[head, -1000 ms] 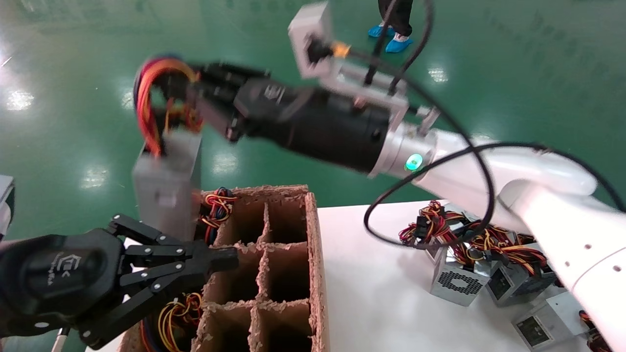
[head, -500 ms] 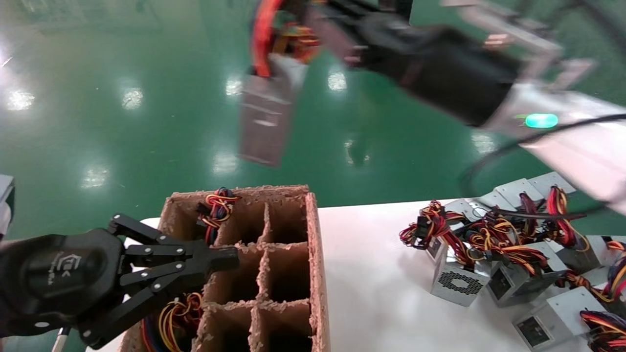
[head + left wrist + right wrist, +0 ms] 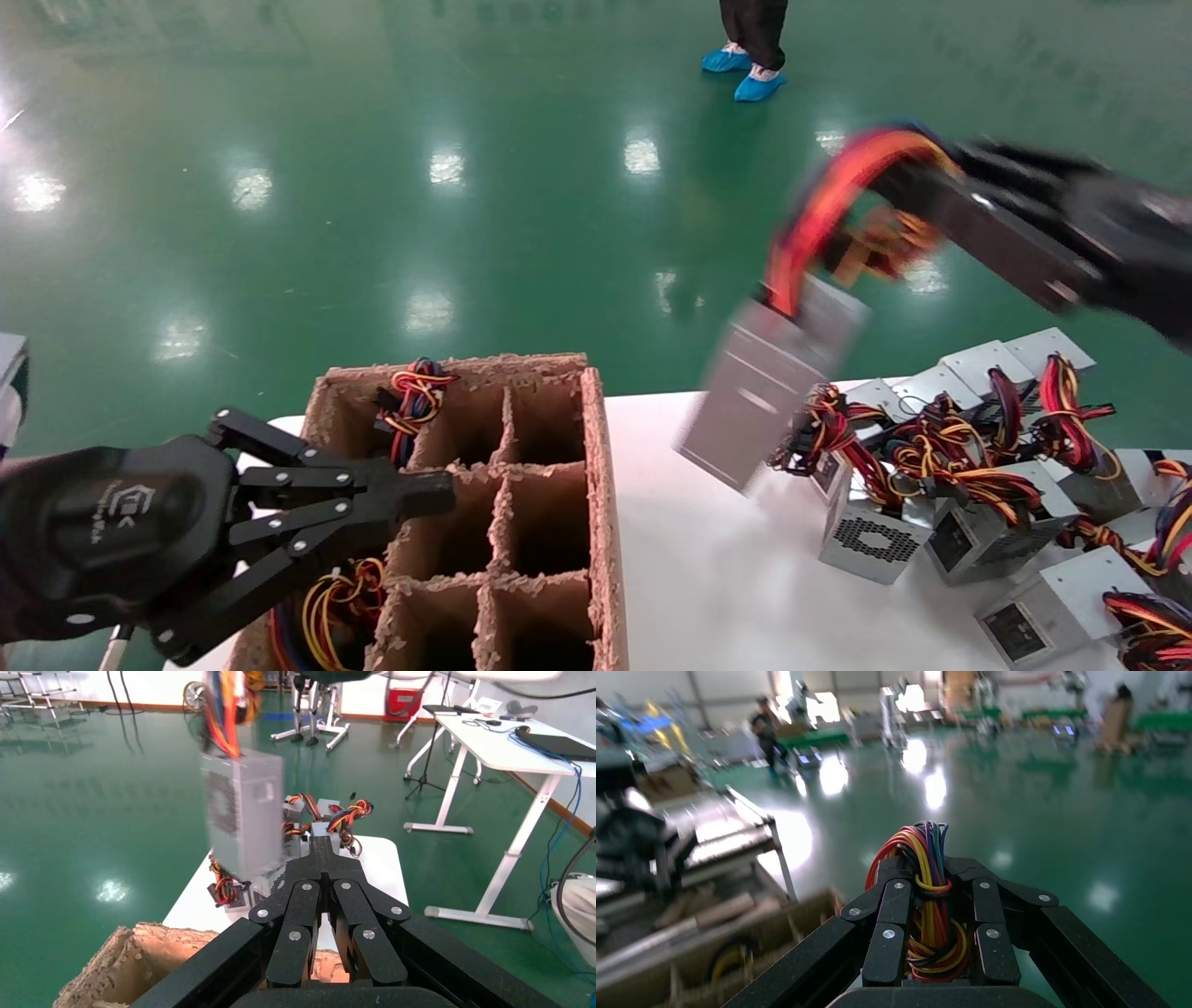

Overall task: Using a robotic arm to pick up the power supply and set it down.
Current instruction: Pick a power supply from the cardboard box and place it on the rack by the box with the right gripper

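The robotic arm at work is my right one, and only its black gripper (image 3: 931, 186) shows at the upper right of the head view. It is shut on the red, yellow and orange wire bundle (image 3: 926, 903) of a power supply (image 3: 768, 391). The silver box dangles tilted from those wires above the table's far edge, beside the pile. The left wrist view shows the same power supply (image 3: 242, 811) hanging in the air. My left gripper (image 3: 438, 492) is shut on nothing and hovers at the lower left over the cardboard crate (image 3: 596, 485).
Several more power supplies (image 3: 968, 522) with tangled wires lie heaped on the right of the white table (image 3: 726, 578). The divided crate holds wires in its left cells. A person's blue-covered feet (image 3: 754, 79) stand on the green floor beyond.
My right gripper has swung the hanging power supply from above the crate's far left corner across to the right, over the table beside the pile. The left arm has not moved.
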